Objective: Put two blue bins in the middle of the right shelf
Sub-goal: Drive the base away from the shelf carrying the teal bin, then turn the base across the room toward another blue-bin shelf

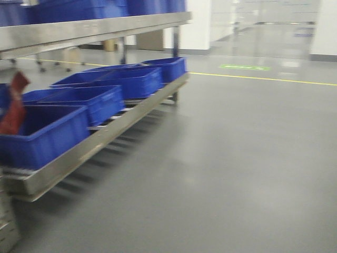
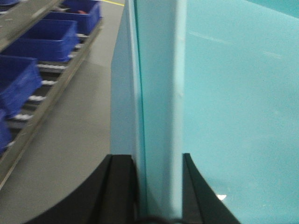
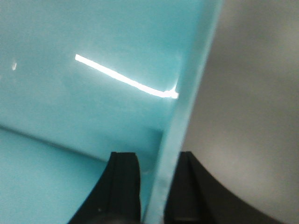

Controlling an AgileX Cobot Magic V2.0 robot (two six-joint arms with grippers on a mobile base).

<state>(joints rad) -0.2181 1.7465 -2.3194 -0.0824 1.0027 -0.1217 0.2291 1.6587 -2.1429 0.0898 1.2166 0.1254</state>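
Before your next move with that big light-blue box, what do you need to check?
1. Left jaws on the pale aqua-blue plastic bin: ok, one jaw on each side of its wall, closed on it.
2. Right jaws: ok, clamped on aqua plastic the same way.
3. Both hands on the one bin: cannot tell, only aqua walls show.
4. Grey floor ahead: ok, nothing lies on it.
5. Gap to the stainless-steel rack of royal-blue plastic bins on the left: ok, bare floor lies between.
6. Free spot on the middle shelf level: cannot tell, the front view is blurred and shows no open place.
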